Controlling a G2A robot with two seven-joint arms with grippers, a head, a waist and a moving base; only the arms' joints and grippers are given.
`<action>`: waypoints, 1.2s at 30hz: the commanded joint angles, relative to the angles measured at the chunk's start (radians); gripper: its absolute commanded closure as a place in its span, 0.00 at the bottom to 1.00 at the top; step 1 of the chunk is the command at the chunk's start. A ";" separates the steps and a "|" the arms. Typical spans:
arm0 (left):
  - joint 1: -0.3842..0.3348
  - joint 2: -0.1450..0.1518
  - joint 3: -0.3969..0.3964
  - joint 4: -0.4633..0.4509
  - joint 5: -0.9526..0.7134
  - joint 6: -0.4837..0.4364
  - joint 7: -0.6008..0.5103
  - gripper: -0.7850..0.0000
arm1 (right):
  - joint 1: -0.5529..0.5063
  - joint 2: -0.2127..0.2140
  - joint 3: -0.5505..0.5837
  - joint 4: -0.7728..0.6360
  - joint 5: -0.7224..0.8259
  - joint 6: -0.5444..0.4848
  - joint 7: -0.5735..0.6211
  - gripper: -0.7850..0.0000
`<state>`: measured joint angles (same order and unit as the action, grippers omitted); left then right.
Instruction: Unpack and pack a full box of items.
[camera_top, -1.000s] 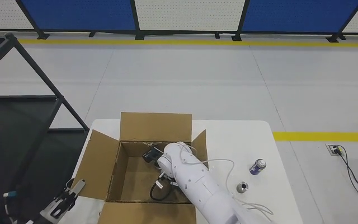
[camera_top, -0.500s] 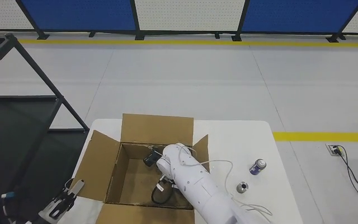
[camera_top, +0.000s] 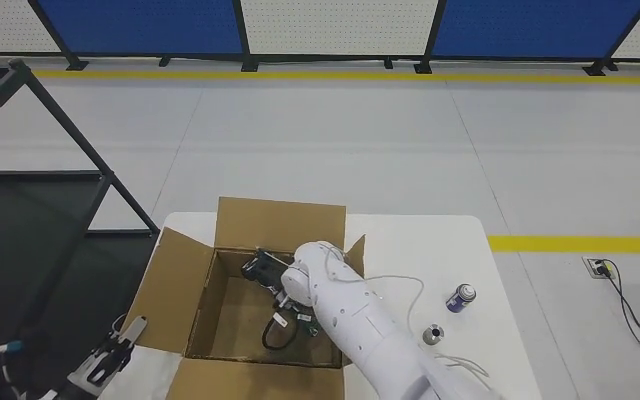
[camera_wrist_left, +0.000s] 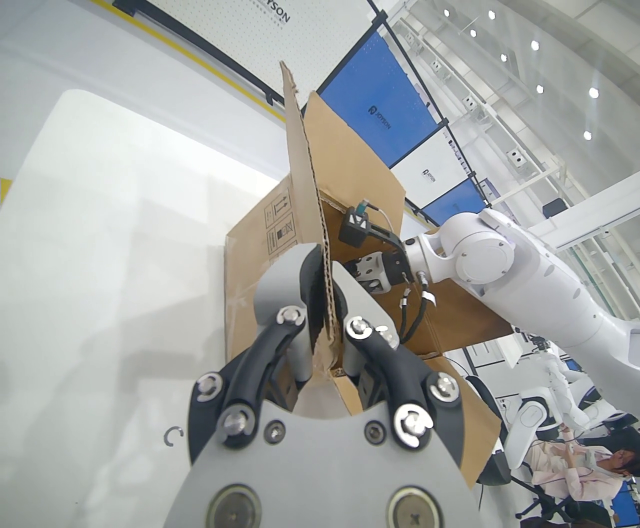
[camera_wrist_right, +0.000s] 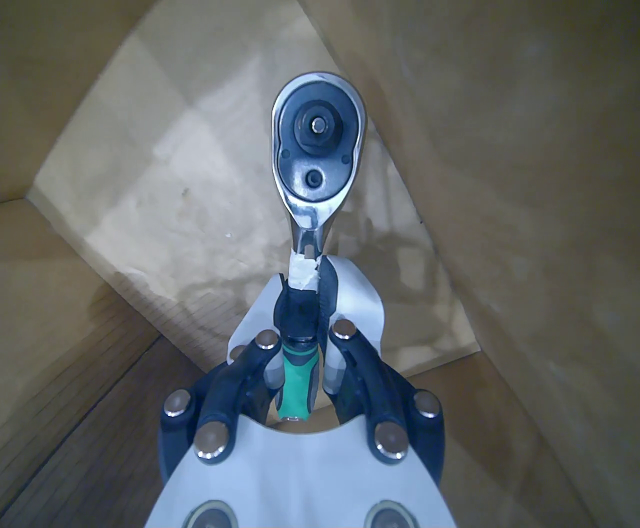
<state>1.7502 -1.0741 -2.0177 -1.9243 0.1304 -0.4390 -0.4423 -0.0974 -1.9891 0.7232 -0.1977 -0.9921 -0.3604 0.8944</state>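
A white, smooth-topped table with rounded corners (camera_top: 430, 245) stands on a pale grey glossy floor (camera_top: 330, 140). A yellow line (camera_top: 330, 75) crosses the floor in front of a row of blue partition panels (camera_top: 140, 25) and white perforated ones (camera_top: 340, 25), all set in black frames.

On the left half of the table sits an open brown corrugated cardboard box (camera_top: 280, 222) with all four flaps folded outward. Its inside is plain matte card, creased at the corners.

The right arm (camera_top: 350, 320), cased in smooth white shells, has its wrist down inside the box. The right gripper (camera_wrist_right: 305, 295) has its black, riveted fingers pinched on a ratchet wrench (camera_wrist_right: 317, 150), gripping where the green and black handle meets the steel shaft. The wrench has a polished, pear-shaped chrome head with a dark round centre, and a scrap of torn white tape on its neck. The head points away from the box floor.

At the table's near left corner, the left gripper (camera_wrist_left: 325, 270) has its grey fingers pressed together on the thin, ridged edge of the box's side flap (camera_wrist_left: 300, 165), which stands on edge between them.

On the right part of the table, well apart from the box, stand a small purple can with a white top (camera_top: 460, 297) and, near it, a small shiny metal cylinder (camera_top: 432, 335).
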 joint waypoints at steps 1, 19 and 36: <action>-0.005 -0.001 0.003 0.002 0.005 0.008 0.011 1.00 | 0.006 0.003 0.005 -0.005 0.006 -0.015 -0.017 1.00; -0.047 -0.003 0.006 0.027 0.037 0.046 0.071 1.00 | 0.027 0.065 0.085 -0.182 0.078 -0.234 -0.165 1.00; -0.046 -0.007 -0.008 0.054 0.022 0.040 0.095 1.00 | -0.468 0.256 0.382 -1.183 -0.065 -0.023 0.026 1.00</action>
<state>1.7040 -1.0812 -2.0246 -1.8720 0.1520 -0.3994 -0.3496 -0.5957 -1.7316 1.1090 -1.4275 -1.0588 -0.3811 0.9325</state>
